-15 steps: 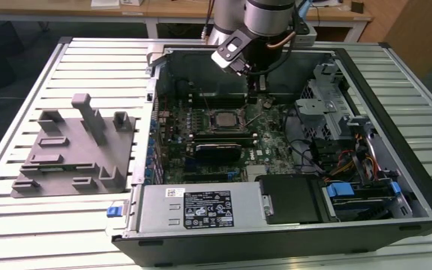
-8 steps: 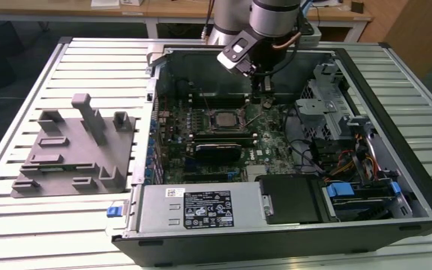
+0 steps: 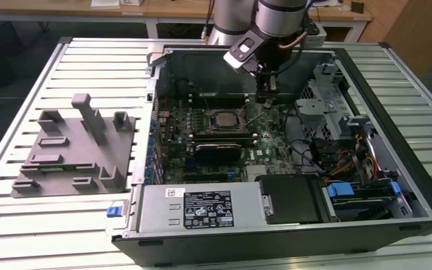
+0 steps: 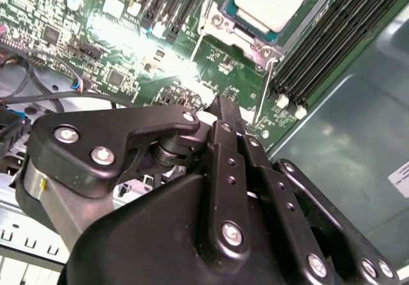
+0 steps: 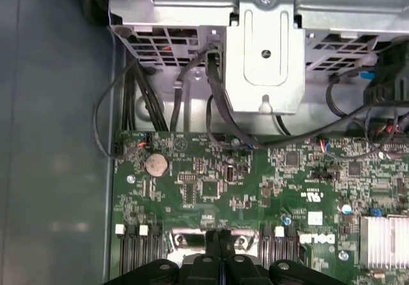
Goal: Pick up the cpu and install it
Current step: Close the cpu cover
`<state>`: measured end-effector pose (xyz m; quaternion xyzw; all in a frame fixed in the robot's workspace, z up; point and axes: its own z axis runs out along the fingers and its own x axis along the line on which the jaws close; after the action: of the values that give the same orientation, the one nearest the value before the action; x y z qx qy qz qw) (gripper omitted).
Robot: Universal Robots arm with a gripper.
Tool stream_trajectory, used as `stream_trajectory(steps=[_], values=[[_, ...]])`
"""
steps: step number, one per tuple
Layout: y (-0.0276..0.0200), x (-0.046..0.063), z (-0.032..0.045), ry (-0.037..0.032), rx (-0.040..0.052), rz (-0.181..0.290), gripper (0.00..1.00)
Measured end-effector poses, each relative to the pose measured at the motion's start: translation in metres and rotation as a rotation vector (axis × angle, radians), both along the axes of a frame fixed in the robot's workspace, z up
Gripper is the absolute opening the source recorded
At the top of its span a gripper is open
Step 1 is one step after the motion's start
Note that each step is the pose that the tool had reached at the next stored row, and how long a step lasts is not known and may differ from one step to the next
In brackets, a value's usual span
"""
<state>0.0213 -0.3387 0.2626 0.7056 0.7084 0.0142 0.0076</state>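
The cpu [image 3: 225,119] lies flat in the metal-framed socket on the green motherboard [image 3: 269,143] inside the open computer case; its pale silver top faces up. In the second wrist view the cpu [image 4: 275,0] sits inside the metal socket frame, and a thin wire lever [image 4: 265,87] runs down from that frame. My gripper [image 3: 265,94] hangs over the board toward the exterior view's right of the socket, apart from the cpu. Its black fingers [image 4: 225,125] are pressed together with nothing between them. In the first wrist view the gripper [image 5: 220,235] points at the metal socket frame.
Black memory sticks [image 3: 217,136] lie beside the socket. A metal drive cage [image 5: 265,61] with black cables [image 5: 220,112] stands to the exterior view's right of the gripper. The grey fixture [image 3: 73,149] rests on the slatted table at the exterior view's left. The power supply [image 3: 201,208] fills the case's near side.
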Motion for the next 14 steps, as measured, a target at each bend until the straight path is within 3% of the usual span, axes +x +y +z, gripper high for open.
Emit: stream_trajectory(steps=[7,14], values=[[0.0053,0.008,-0.0022,0.0004,-0.0001,0.000,0.11],[0.0064,0.016,-0.0046,0.0018,-0.0002,0.000,0.11]])
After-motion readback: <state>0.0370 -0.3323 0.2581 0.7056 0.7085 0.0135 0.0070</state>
